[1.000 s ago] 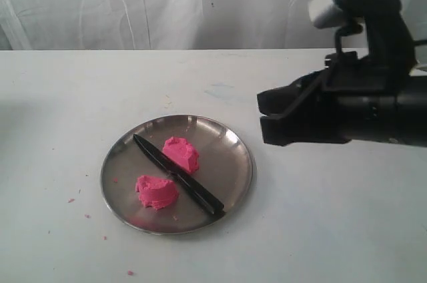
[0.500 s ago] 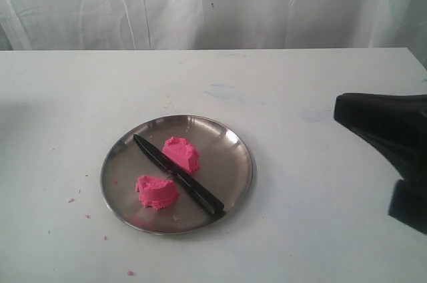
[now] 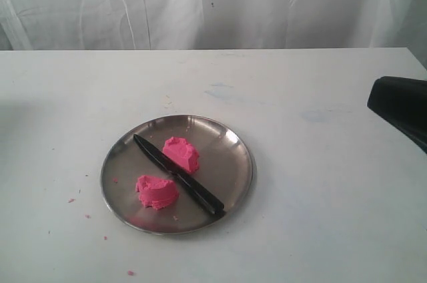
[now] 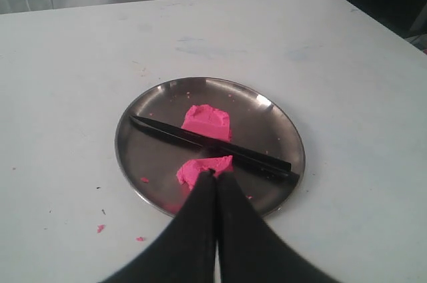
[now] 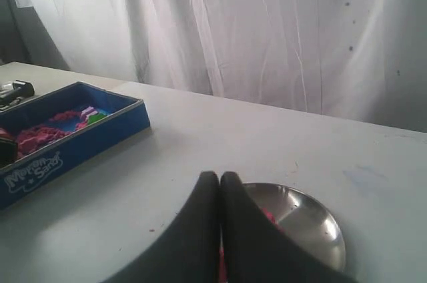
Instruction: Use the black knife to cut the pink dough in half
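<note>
The pink dough lies in two half lumps on a steel plate (image 3: 227, 137): one lump (image 3: 181, 154) toward the back, the other (image 3: 157, 191) toward the front. Between them the black knife (image 3: 179, 175) rests flat and diagonal across the plate, free of any grip. In the left wrist view my left gripper (image 4: 214, 175) is shut and empty, raised above the table, its tips covering part of the near lump (image 4: 200, 169); the far lump (image 4: 207, 121) and knife (image 4: 220, 147) show beyond. My right gripper (image 5: 220, 177) is shut and empty, with the plate (image 5: 313, 219) behind it. Only a black part of the right arm (image 3: 400, 108) shows at the exterior view's right edge.
Tiny pink crumbs (image 3: 71, 200) dot the white table left of and in front of the plate. A blue tray (image 5: 73, 136) with coloured sand stands further off in the right wrist view. A white curtain (image 3: 213, 3) hangs behind the table.
The right arm has drawn back to the right, from beside the plate to the edge of the exterior view. Dough, knife and plate have not moved.
</note>
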Controlling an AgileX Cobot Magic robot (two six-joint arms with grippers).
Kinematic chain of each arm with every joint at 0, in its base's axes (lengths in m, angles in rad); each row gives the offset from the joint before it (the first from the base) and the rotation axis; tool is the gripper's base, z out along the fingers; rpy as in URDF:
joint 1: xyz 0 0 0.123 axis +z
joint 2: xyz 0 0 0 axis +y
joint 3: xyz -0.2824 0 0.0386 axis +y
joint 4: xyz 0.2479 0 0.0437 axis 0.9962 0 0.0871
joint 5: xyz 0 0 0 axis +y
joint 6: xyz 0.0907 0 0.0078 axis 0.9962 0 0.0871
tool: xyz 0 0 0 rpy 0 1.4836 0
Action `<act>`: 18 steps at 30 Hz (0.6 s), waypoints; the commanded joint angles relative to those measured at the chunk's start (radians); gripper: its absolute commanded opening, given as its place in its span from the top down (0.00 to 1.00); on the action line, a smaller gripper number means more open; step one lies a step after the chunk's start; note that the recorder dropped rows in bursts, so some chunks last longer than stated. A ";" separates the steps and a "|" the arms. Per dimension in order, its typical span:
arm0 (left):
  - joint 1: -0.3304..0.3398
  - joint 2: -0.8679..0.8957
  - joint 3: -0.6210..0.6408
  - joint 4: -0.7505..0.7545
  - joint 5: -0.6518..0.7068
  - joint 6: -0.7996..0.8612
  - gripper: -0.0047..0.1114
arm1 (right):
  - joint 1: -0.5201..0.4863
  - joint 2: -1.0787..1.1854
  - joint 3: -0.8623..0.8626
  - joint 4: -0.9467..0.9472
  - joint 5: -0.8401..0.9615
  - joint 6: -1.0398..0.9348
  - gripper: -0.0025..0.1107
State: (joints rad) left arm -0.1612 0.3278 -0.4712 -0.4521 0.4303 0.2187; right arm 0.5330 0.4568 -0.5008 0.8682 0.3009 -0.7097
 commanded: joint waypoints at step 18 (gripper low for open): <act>-0.001 -0.008 0.004 -0.017 0.000 -0.010 0.96 | -0.076 -0.044 0.265 -0.861 -0.393 0.799 0.98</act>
State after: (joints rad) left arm -0.1612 0.3278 -0.4712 -0.4537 0.4303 0.2170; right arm 0.4838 0.4437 -0.3175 0.1303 0.0924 0.0537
